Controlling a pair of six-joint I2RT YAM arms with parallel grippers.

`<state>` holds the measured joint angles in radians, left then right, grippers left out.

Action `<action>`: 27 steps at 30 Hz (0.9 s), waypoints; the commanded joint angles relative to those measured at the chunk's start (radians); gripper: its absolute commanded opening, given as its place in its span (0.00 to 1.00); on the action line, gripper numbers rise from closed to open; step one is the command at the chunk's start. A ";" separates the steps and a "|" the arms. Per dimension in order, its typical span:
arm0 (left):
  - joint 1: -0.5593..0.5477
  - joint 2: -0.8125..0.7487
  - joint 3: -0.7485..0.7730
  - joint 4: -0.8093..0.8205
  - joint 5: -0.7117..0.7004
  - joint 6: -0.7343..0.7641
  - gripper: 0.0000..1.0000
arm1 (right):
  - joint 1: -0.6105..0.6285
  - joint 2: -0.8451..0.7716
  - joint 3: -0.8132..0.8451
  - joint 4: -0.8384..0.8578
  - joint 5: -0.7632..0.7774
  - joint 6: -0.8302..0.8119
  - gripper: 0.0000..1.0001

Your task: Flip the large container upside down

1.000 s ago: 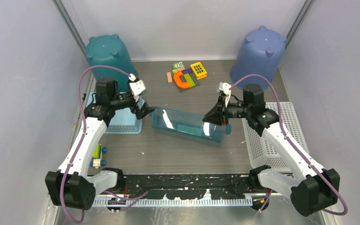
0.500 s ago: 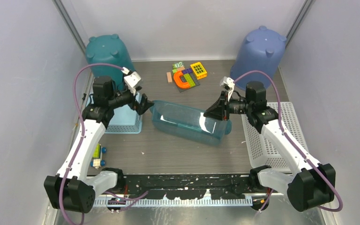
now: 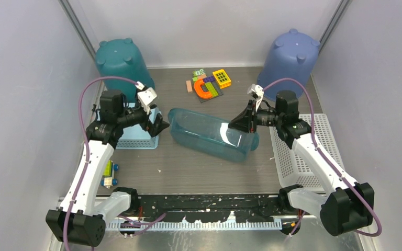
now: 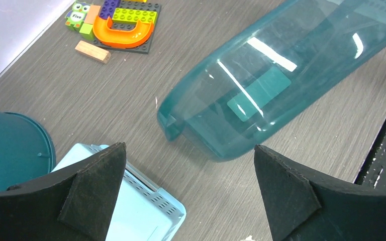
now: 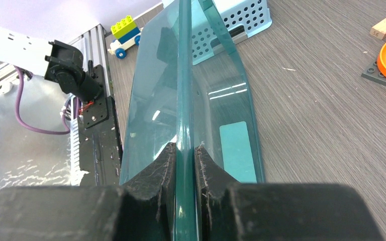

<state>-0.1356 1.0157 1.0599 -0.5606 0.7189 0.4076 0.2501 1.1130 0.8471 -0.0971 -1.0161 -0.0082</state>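
My left gripper (image 3: 158, 124) is wide open and holds nothing over the light blue basket (image 3: 136, 138), near the left end of the big see-through box (image 3: 209, 137), which sits tipped in the middle of the table (image 3: 188, 172), and my right gripper (image 3: 243, 125) pinches its right edge.

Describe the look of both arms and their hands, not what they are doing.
The left arm and right arm have white link shells between black joints and bulky black bases. A purple cable loops along each. The left hand and right hand are black, with wedge-shaped, matt fingers and a small white camera block behind.
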 commanded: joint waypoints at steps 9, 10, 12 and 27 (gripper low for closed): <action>0.004 -0.020 0.000 -0.029 0.071 0.026 1.00 | -0.045 0.053 -0.015 0.066 0.030 0.125 0.02; 0.004 -0.020 -0.003 -0.025 0.071 0.024 1.00 | -0.048 0.061 -0.013 0.067 0.032 0.130 0.02; 0.003 -0.020 -0.009 -0.017 0.070 0.018 1.00 | -0.054 0.073 -0.010 0.066 0.034 0.141 0.01; 0.004 -0.017 -0.040 0.046 0.045 -0.030 1.00 | -0.086 0.114 0.008 0.069 0.093 0.189 0.01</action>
<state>-0.1356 1.0080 1.0309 -0.5709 0.7620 0.3996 0.1776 1.1927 0.8513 0.0360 -0.9993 0.1638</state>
